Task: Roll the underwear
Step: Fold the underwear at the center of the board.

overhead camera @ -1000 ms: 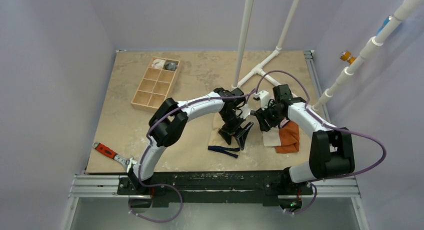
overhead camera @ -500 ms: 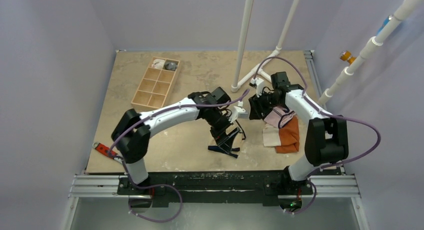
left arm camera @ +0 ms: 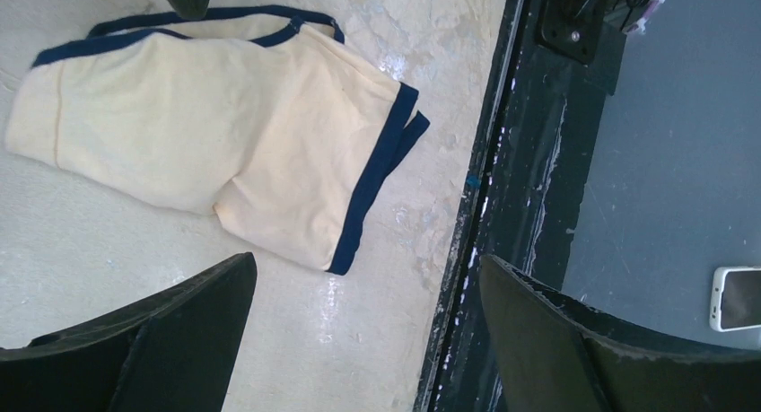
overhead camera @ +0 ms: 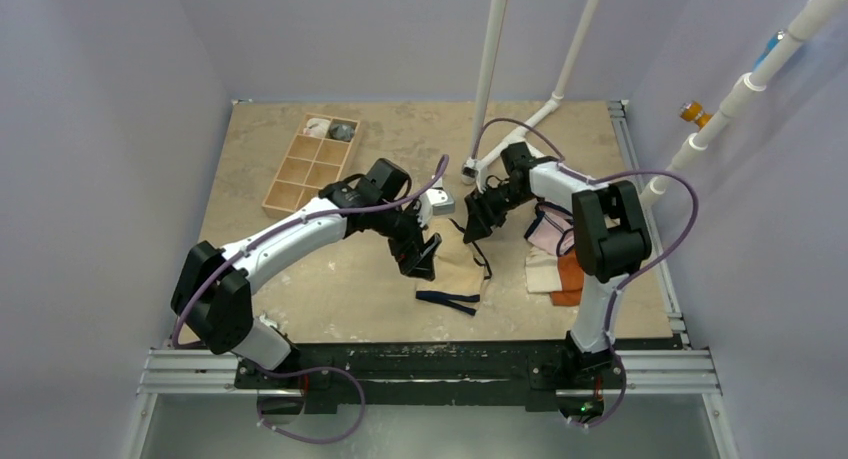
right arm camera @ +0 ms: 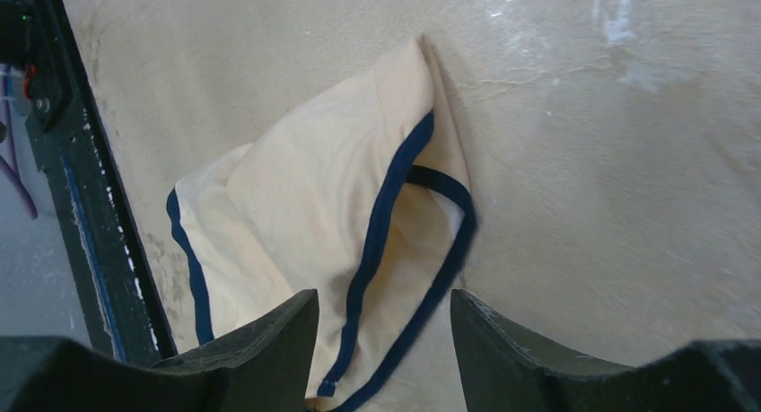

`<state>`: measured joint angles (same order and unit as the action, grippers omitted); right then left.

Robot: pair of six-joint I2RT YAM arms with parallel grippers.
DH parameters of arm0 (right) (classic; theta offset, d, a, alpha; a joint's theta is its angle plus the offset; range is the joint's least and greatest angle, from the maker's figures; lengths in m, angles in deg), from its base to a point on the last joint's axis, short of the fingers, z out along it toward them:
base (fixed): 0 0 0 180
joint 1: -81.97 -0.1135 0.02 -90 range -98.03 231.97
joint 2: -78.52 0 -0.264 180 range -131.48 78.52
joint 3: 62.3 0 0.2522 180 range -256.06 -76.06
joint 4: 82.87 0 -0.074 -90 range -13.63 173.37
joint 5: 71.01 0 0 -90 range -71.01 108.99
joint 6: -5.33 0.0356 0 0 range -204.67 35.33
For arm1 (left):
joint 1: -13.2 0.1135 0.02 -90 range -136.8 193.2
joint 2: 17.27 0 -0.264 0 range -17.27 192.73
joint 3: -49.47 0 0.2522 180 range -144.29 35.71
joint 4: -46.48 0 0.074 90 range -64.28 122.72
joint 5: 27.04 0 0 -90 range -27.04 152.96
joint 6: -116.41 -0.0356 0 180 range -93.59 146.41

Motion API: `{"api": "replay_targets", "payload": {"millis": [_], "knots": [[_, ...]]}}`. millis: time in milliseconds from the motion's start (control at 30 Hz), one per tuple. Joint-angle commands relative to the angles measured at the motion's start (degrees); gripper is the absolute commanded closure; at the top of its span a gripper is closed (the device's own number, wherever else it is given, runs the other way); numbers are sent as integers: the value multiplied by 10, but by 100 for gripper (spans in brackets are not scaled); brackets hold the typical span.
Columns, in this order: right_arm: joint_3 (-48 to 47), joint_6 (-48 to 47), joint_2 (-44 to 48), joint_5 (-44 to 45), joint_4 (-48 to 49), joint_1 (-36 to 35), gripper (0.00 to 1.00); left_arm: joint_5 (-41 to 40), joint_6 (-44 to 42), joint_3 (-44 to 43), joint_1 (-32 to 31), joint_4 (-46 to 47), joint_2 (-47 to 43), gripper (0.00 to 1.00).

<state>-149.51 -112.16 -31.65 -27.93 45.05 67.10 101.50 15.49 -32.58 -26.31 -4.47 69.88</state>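
**A:** Black fingers first, please: how do your two claws stand?

**B:** My left claw (left arm camera: 363, 268) is spread wide, and nothing is between its fingers. My right claw (right arm camera: 381, 300) is also parted and grips nothing.

**A:** And where is the underwear from each claw?

**B:** The underwear (left arm camera: 224, 134) lies flat on the table (left arm camera: 90, 250), just past my left fingertips and not touching them. Its end with the navy band points toward the black rail (left arm camera: 502, 206) at the near edge. Under my right claw the same cloth lies crumpled, with its navy edging running down toward the gap between my fingers. Whether those fingers touch it, I cannot tell.

**A:** From above?

**B:** It lies between my claws, the left one just beside its left edge and the right one at its far end. Pink briefs (overhead camera: 545, 229) and an orange cloth (overhead camera: 572, 274) lie to its right, apart from it.
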Motion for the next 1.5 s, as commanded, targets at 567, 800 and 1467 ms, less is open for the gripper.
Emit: {"api": "replay_targets", "payload": {"millis": [567, 800, 1467], "knots": [[-65, -54, -71, -103, -83, -19, 76, -144, -72, -38, -213, 143, 162, 6], [-60, -49, -73, -80, -91, -15, 81, -258, -49, -25, -245, 223, 174, 6], [-58, -54, -74, -70, -90, -15, 83, -334, -40, -56, -271, 209, 208, 45]]}}
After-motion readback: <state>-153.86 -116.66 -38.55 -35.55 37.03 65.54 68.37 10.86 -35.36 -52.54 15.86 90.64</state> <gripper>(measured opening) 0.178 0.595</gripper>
